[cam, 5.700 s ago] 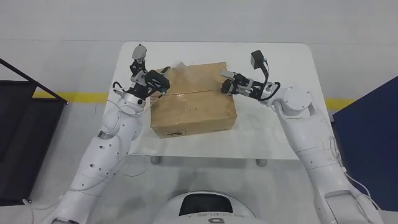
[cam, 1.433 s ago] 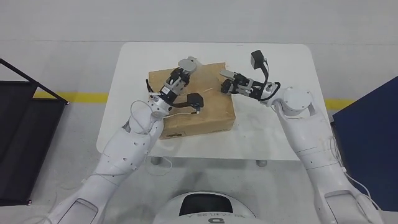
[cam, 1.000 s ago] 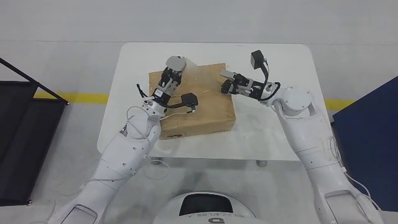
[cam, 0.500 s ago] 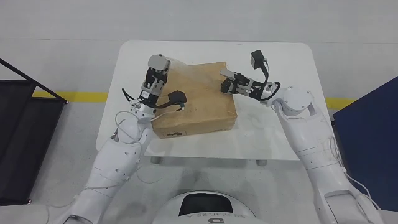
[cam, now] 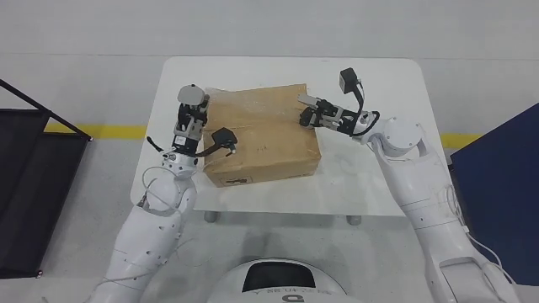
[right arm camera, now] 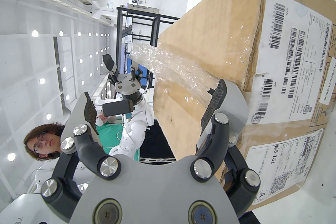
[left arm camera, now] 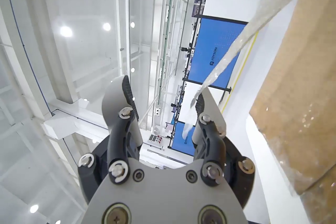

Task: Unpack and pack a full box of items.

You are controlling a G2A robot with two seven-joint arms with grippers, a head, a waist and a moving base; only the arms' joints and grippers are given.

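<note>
Two pairs of ribbed fingers (left arm camera: 115, 97) stand spread wide, clamping nothing: at one tip of the left gripper (left arm camera: 162, 93) hangs a crinkled strip of clear tape (left arm camera: 236, 51) leading off to the brown cardboard box (left arm camera: 296, 104) just beside it, while one pad of the right gripper (right arm camera: 155, 96) sits at the box's upper edge by more bunched tape (right arm camera: 173, 67). Beyond them the matte, white-labelled box rests on a smooth white round-cornered table (cam: 379, 84) over pale grey floor (cam: 84, 93) with a yellow line (cam: 93, 130).

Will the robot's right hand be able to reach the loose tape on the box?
Probably yes. The right hand is open at the edge of the box, and the loose tape lies just ahead of it with nothing between.
</note>
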